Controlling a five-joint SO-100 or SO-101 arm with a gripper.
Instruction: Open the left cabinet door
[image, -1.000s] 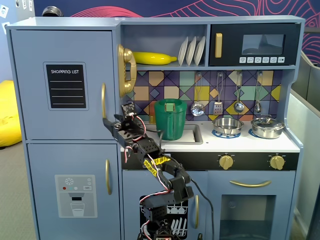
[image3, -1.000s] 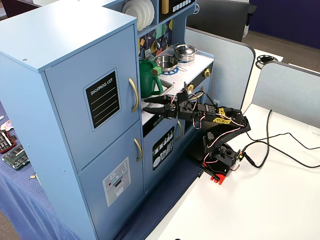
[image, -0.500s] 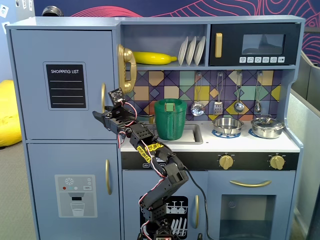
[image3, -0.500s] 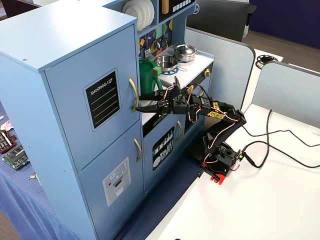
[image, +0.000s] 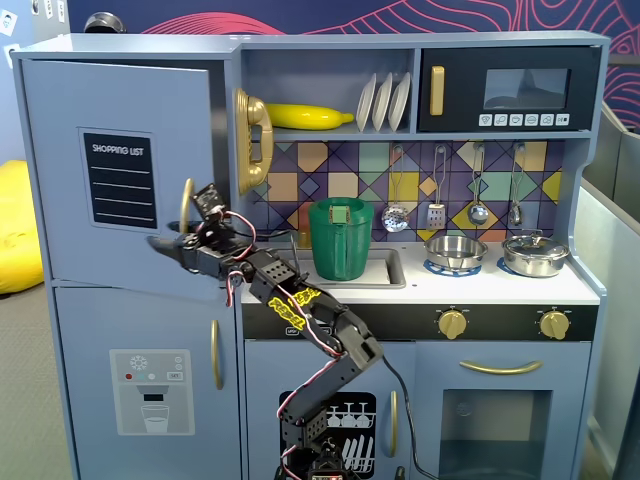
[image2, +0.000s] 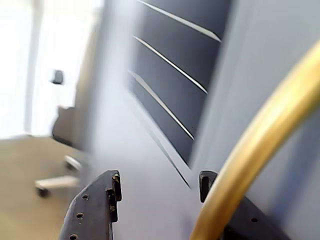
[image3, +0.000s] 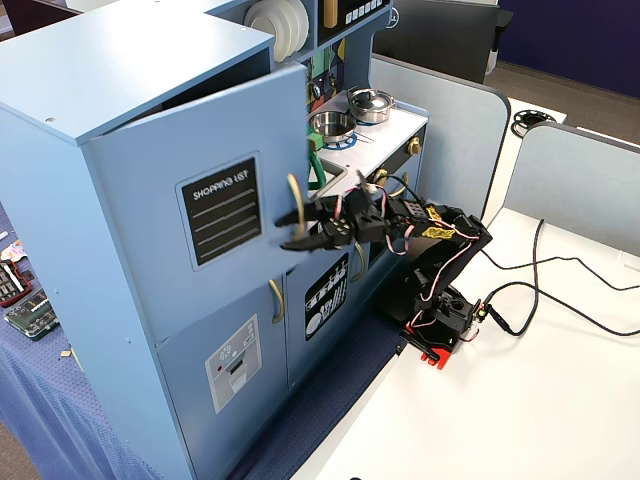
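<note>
The left cabinet door (image: 60, 150) is blue-grey with a black "SHOPPING LIST" panel (image: 119, 178) and a curved gold handle (image: 185, 205). It stands ajar, its handle edge swung out from the cabinet, as a fixed view (image3: 150, 200) shows. My gripper (image: 175, 245) is open at the lower part of the handle, with its jaws spread against the door face. In the wrist view the gripper (image2: 160, 179) faces the door (image2: 145, 200), and the gold handle (image2: 260, 145) crosses in front of the right finger (image2: 206, 182). The jaws grip nothing.
Below is the door with the dispenser graphic (image: 150, 390), and the dishwasher door (image: 345, 420) is behind the arm base. A green pitcher (image: 340, 238), a gold phone (image: 252, 140) and pots (image: 455, 250) sit on the counter side. Cables (image3: 570, 290) lie on the white table (image3: 520, 400).
</note>
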